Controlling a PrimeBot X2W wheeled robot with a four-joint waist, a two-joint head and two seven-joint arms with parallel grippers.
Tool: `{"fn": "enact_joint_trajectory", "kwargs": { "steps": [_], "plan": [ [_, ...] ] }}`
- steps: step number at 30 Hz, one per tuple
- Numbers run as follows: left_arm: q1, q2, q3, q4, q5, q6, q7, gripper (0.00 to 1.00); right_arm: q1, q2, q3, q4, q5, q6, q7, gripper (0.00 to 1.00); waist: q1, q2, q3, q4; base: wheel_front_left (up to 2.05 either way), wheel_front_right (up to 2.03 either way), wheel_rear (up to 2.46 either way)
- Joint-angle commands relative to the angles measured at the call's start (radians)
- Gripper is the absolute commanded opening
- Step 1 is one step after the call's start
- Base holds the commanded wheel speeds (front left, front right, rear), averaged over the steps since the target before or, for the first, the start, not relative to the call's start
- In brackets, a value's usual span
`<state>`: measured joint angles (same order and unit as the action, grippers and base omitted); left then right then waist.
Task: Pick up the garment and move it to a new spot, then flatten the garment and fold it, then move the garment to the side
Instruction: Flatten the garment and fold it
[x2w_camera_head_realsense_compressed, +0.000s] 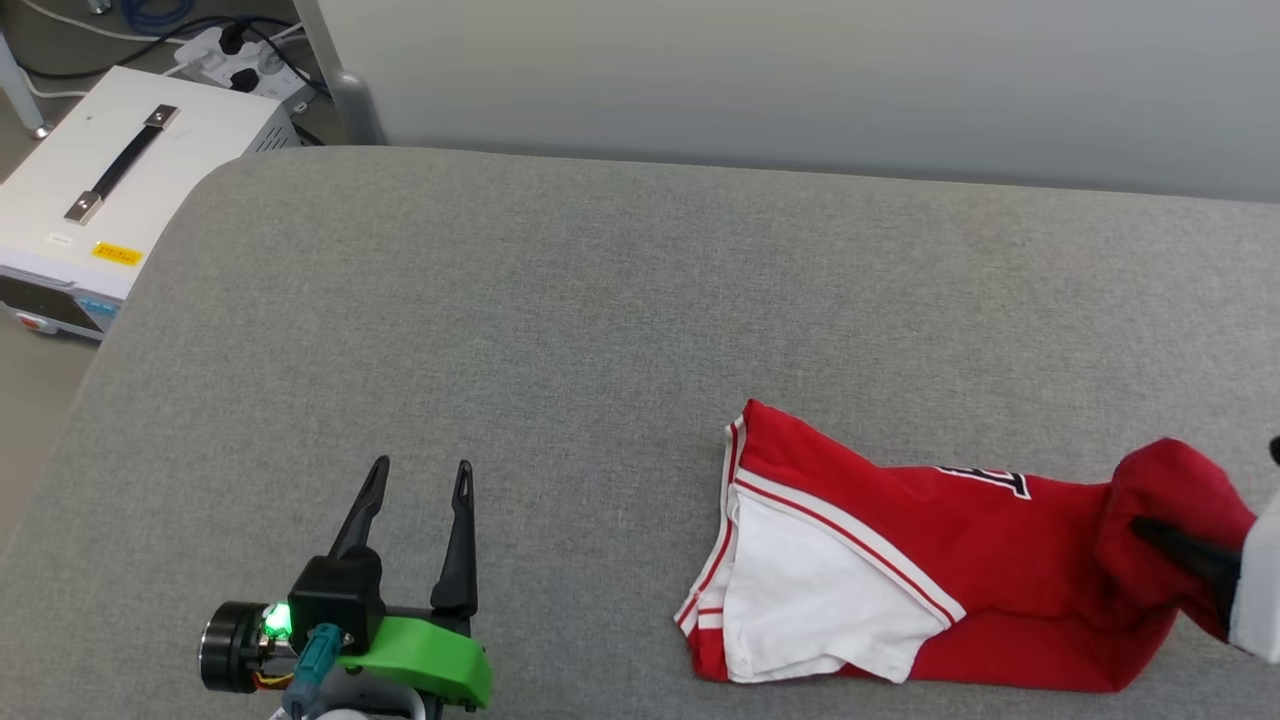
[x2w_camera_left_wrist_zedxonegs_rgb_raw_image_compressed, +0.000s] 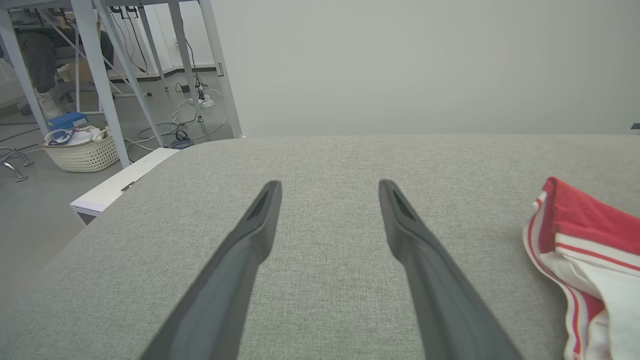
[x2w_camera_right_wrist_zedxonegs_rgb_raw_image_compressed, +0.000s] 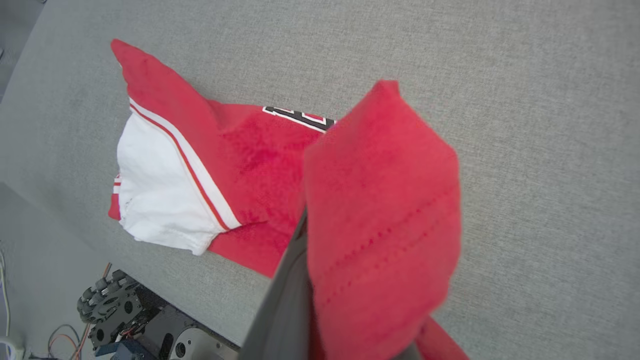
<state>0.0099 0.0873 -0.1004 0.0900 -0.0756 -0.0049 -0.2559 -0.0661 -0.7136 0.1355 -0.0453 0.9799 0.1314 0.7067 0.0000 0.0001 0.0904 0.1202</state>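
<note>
The garment (x2w_camera_head_realsense_compressed: 930, 560), a red T-shirt with a white sleeve and striped trim, lies bunched at the lower right of the grey padded table (x2w_camera_head_realsense_compressed: 600, 300). Its right end is lifted into a hump, pinched by my right gripper (x2w_camera_head_realsense_compressed: 1150, 528), which is shut on the red cloth. In the right wrist view the raised red fold (x2w_camera_right_wrist_zedxonegs_rgb_raw_image_compressed: 380, 220) drapes over the fingers (x2w_camera_right_wrist_zedxonegs_rgb_raw_image_compressed: 287, 300) and hides their tips. My left gripper (x2w_camera_head_realsense_compressed: 420, 480) rests open at the lower left, well left of the shirt, with nothing between its fingers. The left wrist view shows the left gripper (x2w_camera_left_wrist_zedxonegs_rgb_raw_image_compressed: 330, 187) and the garment's striped edge (x2w_camera_left_wrist_zedxonegs_rgb_raw_image_compressed: 580, 240) at right.
A white box with a black handle (x2w_camera_head_realsense_compressed: 110, 180) stands off the table's left corner, with power strips and cables behind it. A grey wall panel (x2w_camera_head_realsense_compressed: 800, 80) runs along the table's far edge. A basket (x2w_camera_left_wrist_zedxonegs_rgb_raw_image_compressed: 80, 150) and metal frame legs stand on the floor to the left.
</note>
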Motion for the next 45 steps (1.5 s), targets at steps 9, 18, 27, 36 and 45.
{"fn": "enact_joint_trajectory", "kwargs": {
  "steps": [9,18,27,36,45],
  "plan": [
    [-0.022,-0.017,0.001,0.003,0.018,-0.017,-0.006,1.00,-0.150,0.122,0.165,-0.035,-0.089,-0.001,0.080,0.00,0.0000,-0.0001,0.044,0.039,0.00,0.00,0.00],
    [-0.058,-0.025,0.001,0.003,0.022,-0.022,-0.006,1.00,-0.310,0.201,0.380,0.048,-0.137,-0.001,0.067,0.00,0.0000,-0.0001,0.089,0.065,0.00,0.00,0.00],
    [-0.087,-0.031,-0.005,0.004,0.023,-0.024,-0.006,1.00,-0.476,0.282,0.568,0.219,-0.193,-0.001,-0.011,0.00,0.0000,-0.0001,0.129,0.077,0.00,0.00,0.00],
    [-0.090,-0.035,-0.011,0.018,0.019,-0.016,-0.006,1.00,-0.514,0.278,0.696,0.358,-0.220,-0.001,-0.168,1.00,0.0000,-0.0001,0.112,0.078,0.00,0.00,0.00],
    [-0.038,-0.034,0.024,0.014,0.027,-0.011,-0.006,1.00,-0.408,0.167,0.560,0.197,-0.239,-0.001,-0.402,1.00,0.0000,-0.0001,0.028,0.025,0.00,0.00,0.00]
  ]
}}
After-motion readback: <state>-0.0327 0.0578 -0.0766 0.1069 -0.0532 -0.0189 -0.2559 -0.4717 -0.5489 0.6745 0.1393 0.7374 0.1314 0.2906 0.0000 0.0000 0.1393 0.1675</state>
